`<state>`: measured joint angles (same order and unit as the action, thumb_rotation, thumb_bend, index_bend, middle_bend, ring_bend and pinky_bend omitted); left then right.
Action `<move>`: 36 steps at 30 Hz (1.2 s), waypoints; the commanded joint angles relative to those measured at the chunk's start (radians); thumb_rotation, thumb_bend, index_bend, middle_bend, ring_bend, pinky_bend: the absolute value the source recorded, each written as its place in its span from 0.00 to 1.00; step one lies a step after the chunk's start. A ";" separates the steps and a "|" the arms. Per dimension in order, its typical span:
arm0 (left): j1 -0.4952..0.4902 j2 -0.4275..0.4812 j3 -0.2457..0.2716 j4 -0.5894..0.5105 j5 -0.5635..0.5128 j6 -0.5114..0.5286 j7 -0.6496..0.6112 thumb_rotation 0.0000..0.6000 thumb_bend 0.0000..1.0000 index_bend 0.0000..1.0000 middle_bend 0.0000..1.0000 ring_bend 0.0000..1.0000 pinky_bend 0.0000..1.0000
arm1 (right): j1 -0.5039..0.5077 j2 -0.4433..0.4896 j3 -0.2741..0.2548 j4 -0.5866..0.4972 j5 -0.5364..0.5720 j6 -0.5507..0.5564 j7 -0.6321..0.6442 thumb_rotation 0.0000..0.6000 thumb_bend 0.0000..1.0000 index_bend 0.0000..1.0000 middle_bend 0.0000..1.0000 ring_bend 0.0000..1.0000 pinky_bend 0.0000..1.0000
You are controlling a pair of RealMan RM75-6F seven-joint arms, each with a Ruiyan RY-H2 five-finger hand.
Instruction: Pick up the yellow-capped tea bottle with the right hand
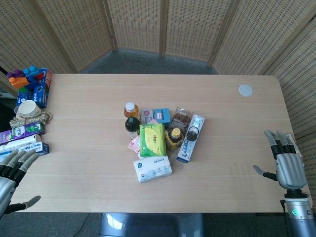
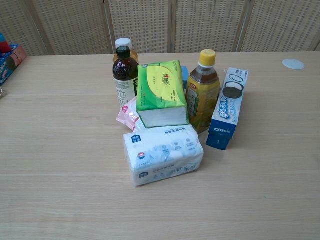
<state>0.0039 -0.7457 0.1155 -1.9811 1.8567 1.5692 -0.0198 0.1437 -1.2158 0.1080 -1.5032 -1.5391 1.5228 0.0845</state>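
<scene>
The yellow-capped tea bottle [image 1: 174,138] [image 2: 202,91] stands upright in the middle cluster, between a green tissue pack [image 1: 152,139] [image 2: 161,93] and a blue Oreo box [image 1: 190,138] [image 2: 228,108]. My right hand [image 1: 287,165] hovers open at the table's right front edge, fingers spread, far from the bottle. At the left front corner my left hand [image 1: 11,173] is open too. Neither hand appears in the chest view.
A dark-capped bottle [image 2: 125,76], a white-capped bottle [image 1: 131,109] and a white tissue pack [image 1: 152,169] [image 2: 162,154] crowd the cluster. Snack packs [image 1: 179,117] lie behind. Boxes, a cup and toy blocks [image 1: 29,86] line the left edge. A white disc [image 1: 245,90] lies at the back right.
</scene>
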 commanded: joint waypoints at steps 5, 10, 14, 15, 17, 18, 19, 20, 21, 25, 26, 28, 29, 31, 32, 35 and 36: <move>0.010 0.002 0.006 0.000 0.015 0.019 0.002 1.00 0.00 0.00 0.00 0.00 0.00 | 0.004 0.003 -0.001 -0.001 -0.002 -0.008 0.022 1.00 0.00 0.00 0.00 0.00 0.00; 0.011 -0.001 0.004 0.002 0.011 0.021 0.006 1.00 0.00 0.00 0.00 0.00 0.00 | 0.051 -0.001 -0.004 -0.015 -0.005 -0.093 0.189 1.00 0.00 0.00 0.00 0.00 0.00; 0.008 -0.009 0.002 -0.002 0.003 0.008 0.024 1.00 0.00 0.00 0.00 0.00 0.00 | 0.133 -0.001 -0.009 0.022 -0.031 -0.216 0.447 1.00 0.00 0.00 0.00 0.00 0.00; 0.008 -0.010 0.001 -0.003 0.000 0.006 0.029 1.00 0.00 0.00 0.00 0.00 0.00 | 0.151 -0.004 -0.009 0.036 -0.037 -0.237 0.482 1.00 0.00 0.00 0.00 0.00 0.00; 0.008 -0.015 -0.002 -0.006 -0.007 0.004 0.041 1.00 0.00 0.00 0.00 0.00 0.00 | 0.188 -0.019 -0.005 0.067 -0.044 -0.277 0.539 1.00 0.00 0.00 0.00 0.00 0.00; 0.008 -0.017 -0.003 -0.007 -0.011 0.003 0.046 1.00 0.00 0.00 0.00 0.00 0.00 | 0.203 -0.026 -0.003 0.077 -0.045 -0.293 0.560 1.00 0.00 0.00 0.00 0.00 0.00; 0.008 -0.020 -0.005 -0.008 -0.016 0.001 0.051 1.00 0.00 0.00 0.00 0.00 0.00 | 0.217 -0.032 -0.002 0.083 -0.045 -0.310 0.580 1.00 0.00 0.00 0.00 0.00 0.00; 0.008 -0.022 -0.007 -0.009 -0.023 -0.001 0.057 1.00 0.00 0.00 0.00 0.00 0.00 | 0.235 -0.039 -0.001 0.089 -0.048 -0.328 0.603 1.00 0.00 0.00 0.00 0.00 0.00; 0.008 -0.023 -0.008 -0.010 -0.029 -0.002 0.060 1.00 0.00 0.00 0.00 0.00 0.00 | 0.246 -0.044 0.000 0.092 -0.050 -0.338 0.617 1.00 0.00 0.00 0.00 0.00 0.00; 0.007 -0.024 -0.020 -0.012 -0.058 0.003 0.060 1.00 0.00 0.00 0.00 0.00 0.00 | 0.286 -0.082 0.009 0.106 -0.049 -0.362 0.646 1.00 0.00 0.00 0.00 0.00 0.00; 0.008 -0.024 -0.023 -0.011 -0.067 0.004 0.059 1.00 0.00 0.00 0.00 0.00 0.00 | 0.295 -0.096 0.011 0.110 -0.045 -0.369 0.654 1.00 0.00 0.00 0.00 0.00 0.00; 0.006 -0.023 -0.027 -0.010 -0.078 0.003 0.058 1.00 0.00 0.00 0.00 0.00 0.00 | 0.311 -0.114 0.016 0.112 -0.038 -0.380 0.669 1.00 0.00 0.00 0.00 0.00 0.00; 0.005 -0.023 -0.028 -0.010 -0.083 0.001 0.056 1.00 0.00 0.00 0.00 0.00 0.00 | 0.321 -0.126 0.019 0.114 -0.035 -0.386 0.678 1.00 0.00 0.00 0.00 0.00 0.00; 0.003 -0.023 -0.030 -0.009 -0.088 -0.003 0.056 1.00 0.00 0.00 0.00 0.00 0.00 | 0.337 -0.140 0.026 0.115 -0.029 -0.397 0.688 1.00 0.00 0.00 0.00 0.00 0.00; 0.001 -0.024 -0.031 -0.008 -0.090 -0.005 0.057 1.00 0.00 0.00 0.00 0.00 0.00 | 0.347 -0.148 0.030 0.114 -0.026 -0.403 0.692 1.00 0.00 0.00 0.00 0.00 0.00; -0.001 -0.025 -0.033 -0.009 -0.096 -0.011 0.058 1.00 0.00 0.00 0.00 0.00 0.00 | 0.372 -0.170 0.037 0.112 -0.017 -0.423 0.694 1.00 0.00 0.00 0.00 0.00 0.00; -0.002 -0.025 -0.034 -0.008 -0.098 -0.012 0.059 1.00 0.00 0.00 0.00 0.00 0.00 | 0.380 -0.178 0.039 0.114 -0.014 -0.429 0.693 1.00 0.00 0.00 0.00 0.00 0.00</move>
<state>0.0024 -0.7708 0.0821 -1.9896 1.7594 1.5582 0.0384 0.5141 -1.3841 0.1422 -1.3903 -1.5588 1.1030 0.7771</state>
